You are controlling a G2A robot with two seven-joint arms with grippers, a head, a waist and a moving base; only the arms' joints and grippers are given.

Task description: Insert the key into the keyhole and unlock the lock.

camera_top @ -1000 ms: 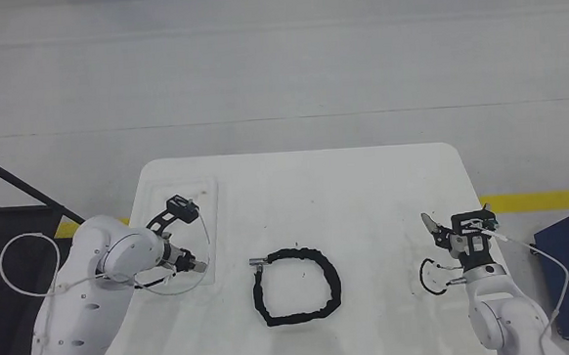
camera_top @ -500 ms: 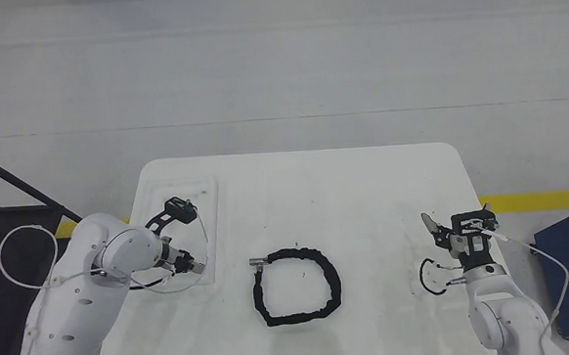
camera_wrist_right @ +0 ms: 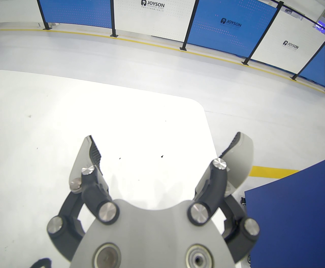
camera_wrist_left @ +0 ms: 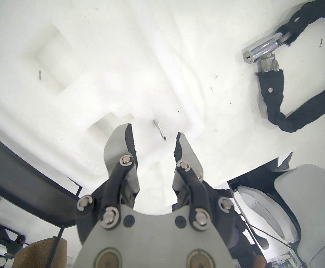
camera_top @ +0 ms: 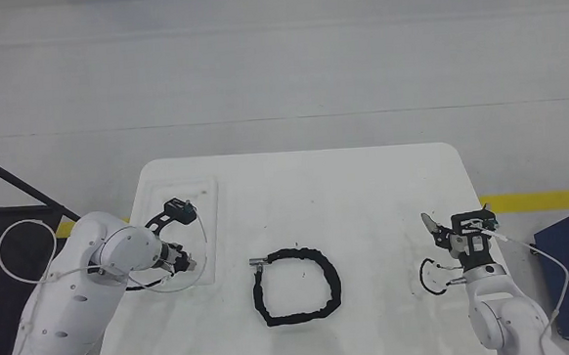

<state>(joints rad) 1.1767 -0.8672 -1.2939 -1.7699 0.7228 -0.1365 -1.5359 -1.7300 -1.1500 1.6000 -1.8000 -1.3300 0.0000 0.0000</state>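
A white table (camera_top: 383, 191) seen from above, with a black fabric-covered chain lock (camera_top: 296, 285) lying in a closed loop near its middle. The lock's shiny metal cylinder (camera_wrist_left: 261, 49) sat at the end of the loop on the left arm's side, and its keyhole (camera_wrist_left: 246, 57) faced towards that arm. On the same side of the chain lock, and apart from it, lay a white foam tray (camera_top: 208, 207) with shallow moulded recesses. A small, slim metal key (camera_wrist_left: 160, 130) rested on the foam, well apart from the chain lock. The left gripper (camera_wrist_left: 153, 132) hung low over the tray with its fingers apart, one on either side of the key and seemingly not touching it. The right gripper (camera_wrist_right: 163, 137) sat far from the chain lock on the opposite side, its fingers spread wide and holding nothing. The step in hand looked to be picking up the key, with nothing inserted yet. The next move would likely call for closing the fingers squarely on the thin key, lifting it clear of the foam, then lining it up with the keyhole, a small target with little room for tilt
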